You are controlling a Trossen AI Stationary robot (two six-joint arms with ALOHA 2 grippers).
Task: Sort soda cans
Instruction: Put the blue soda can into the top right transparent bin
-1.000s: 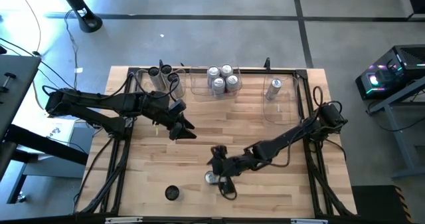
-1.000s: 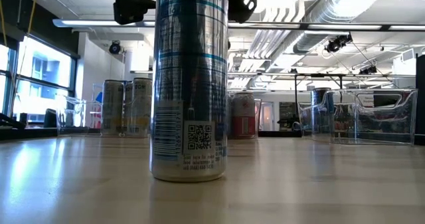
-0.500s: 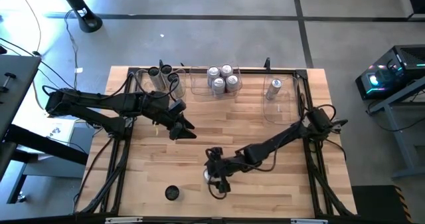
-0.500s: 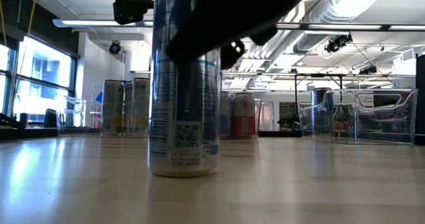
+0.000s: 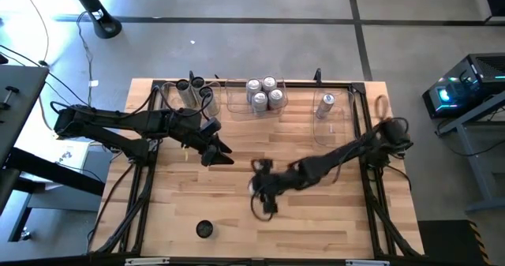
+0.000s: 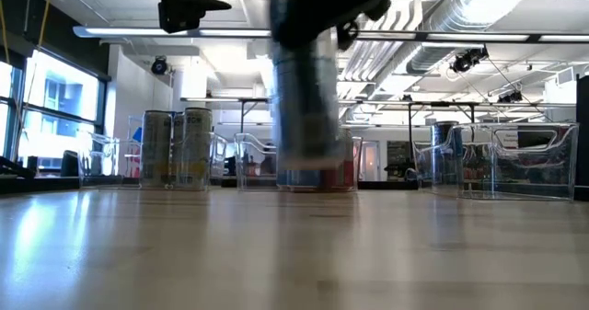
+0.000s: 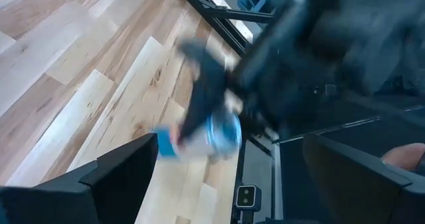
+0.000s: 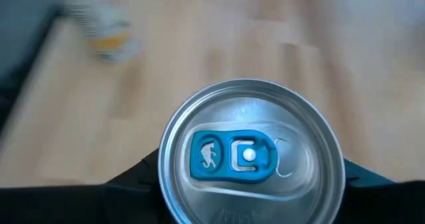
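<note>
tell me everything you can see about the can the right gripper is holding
The can is a slim silver metal cylinder with pale blue printing on its side and a blue pull tab on a shiny lid. The right gripper is shut on it, fingers either side just below the rim. It hangs roughly upright, lifted clear of the wooden table, near the table's middle, touching nothing else. Motion blurs its label.

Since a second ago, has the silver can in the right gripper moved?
Yes. The silver can, held by the right gripper, has left the table's near edge and travelled toward the clear bins; the low view shows it lifted off the wood.
</note>
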